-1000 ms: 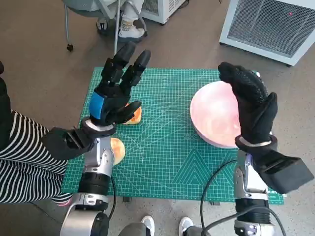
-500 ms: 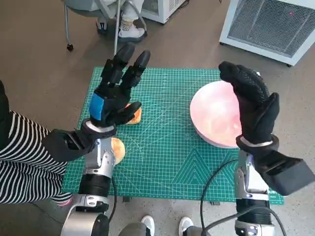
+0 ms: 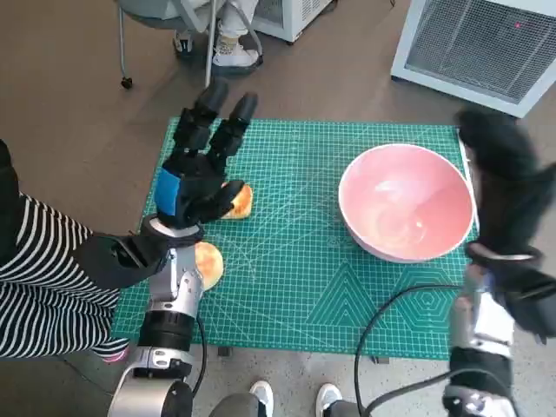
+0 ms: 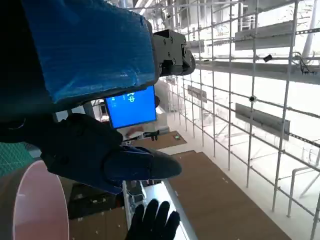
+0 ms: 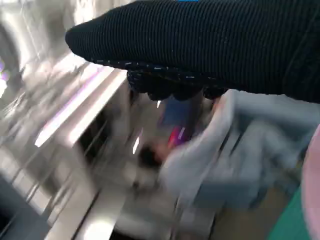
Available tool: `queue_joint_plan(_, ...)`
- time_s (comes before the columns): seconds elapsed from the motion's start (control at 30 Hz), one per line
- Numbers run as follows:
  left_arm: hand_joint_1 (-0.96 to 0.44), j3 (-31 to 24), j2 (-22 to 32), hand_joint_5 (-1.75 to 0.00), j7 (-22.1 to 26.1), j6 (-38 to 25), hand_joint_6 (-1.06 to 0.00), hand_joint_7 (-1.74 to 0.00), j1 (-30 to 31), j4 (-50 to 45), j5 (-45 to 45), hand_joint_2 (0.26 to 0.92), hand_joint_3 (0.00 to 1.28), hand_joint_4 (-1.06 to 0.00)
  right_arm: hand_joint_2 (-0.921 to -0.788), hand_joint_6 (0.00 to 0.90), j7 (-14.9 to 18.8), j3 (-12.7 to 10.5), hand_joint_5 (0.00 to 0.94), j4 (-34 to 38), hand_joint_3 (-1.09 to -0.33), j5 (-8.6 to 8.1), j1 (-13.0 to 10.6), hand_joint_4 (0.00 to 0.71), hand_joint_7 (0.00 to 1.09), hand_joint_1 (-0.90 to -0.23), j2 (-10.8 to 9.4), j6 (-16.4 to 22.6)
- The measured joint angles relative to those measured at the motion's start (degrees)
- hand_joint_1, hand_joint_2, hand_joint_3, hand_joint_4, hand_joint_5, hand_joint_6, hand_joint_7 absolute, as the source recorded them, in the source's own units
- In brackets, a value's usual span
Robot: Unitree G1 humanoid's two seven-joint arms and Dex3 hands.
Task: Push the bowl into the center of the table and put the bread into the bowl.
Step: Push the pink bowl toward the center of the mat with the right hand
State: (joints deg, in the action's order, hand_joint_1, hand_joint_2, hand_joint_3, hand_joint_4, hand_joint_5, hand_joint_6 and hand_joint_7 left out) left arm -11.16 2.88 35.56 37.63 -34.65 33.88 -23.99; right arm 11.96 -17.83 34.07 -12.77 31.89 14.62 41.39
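Our right hand (image 3: 508, 187), blurred, grip unreadable, flanks the rigid, slick pink bowl (image 3: 407, 201); our left hand (image 3: 195, 178), fingers spread and empty, hovers over soft bread (image 3: 237, 201): push the bowl's rim.

Your worktop (image 3: 295, 295): green grid cutting mat covers it. Pink bowl (image 3: 407, 201) sits toward your right edge. Two bread pieces on left side: one (image 3: 238, 201) mid-left, other (image 3: 208, 262) nearer front-left corner.
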Motion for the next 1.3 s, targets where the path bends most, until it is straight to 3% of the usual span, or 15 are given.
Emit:
queue_joint_plan(0.1, -0.60, 0.0, 0.0, 0.00, -0.3, 0.0, 0.00, -0.33, 0.0, 0.0, 0.7, 0.921, 0.35, -0.15, -0.921, 0.005, -2.7, -0.8, 0.000, 5.1, -0.824, 1.94, 1.8, 0.125, 0.44, -0.672, 1.7, 0.8)
queue_joint_plan(0.27, -0.59, 0.0, -0.2, 0.00, -0.7, 0.1, 0.00, -0.32, 0.0, 0.0, 1.1, 0.921, 0.36, -0.15, -0.921, 0.000, -5.7, -1.6, 0.000, 12.7, -0.846, 3.62, 4.0, 0.118, 0.43, -0.659, 3.7, 1.3)
queue_joint_plan(0.5, -0.59, -0.1, -0.2, 0.00, -1.0, 0.1, 0.00, -0.31, 0.1, 0.3, 1.3, 0.921, 0.37, -0.15, -0.921, -0.001, -6.7, -2.5, 0.000, 22.6, -0.875, 3.76, 6.7, 0.092, 0.39, -0.623, 5.6, -0.3)
queue_joint_plan(0.8, -0.59, -0.4, -0.1, 0.00, -1.0, -0.2, 0.00, -0.32, 0.4, 0.2, 1.2, 0.921, 0.37, -0.15, -0.921, 0.004, -6.0, -4.5, 0.002, 31.6, -0.877, 1.65, 9.0, 0.092, 0.34, -0.595, 5.6, -4.9)
queue_joint_plan(1.07, -0.59, -0.5, 0.3, 0.00, -1.1, -0.4, 0.00, -0.33, 1.1, 0.0, 1.3, 0.921, 0.36, -0.16, -0.921, 0.013, -5.5, -4.8, 0.001, 35.4, -0.884, 1.45, 10.1, 0.089, 0.31, -0.574, 4.8, -8.6)
queue_joint_plan(1.3, -0.59, -0.6, 1.0, 0.00, -1.3, -0.7, 0.00, -0.35, 1.5, -0.5, 1.3, 0.921, 0.35, -0.16, -0.921, 0.074, -4.6, -4.9, 0.000, 37.2, -0.900, 1.36, 10.4, 0.069, 0.23, -0.577, 2.6, -11.2)
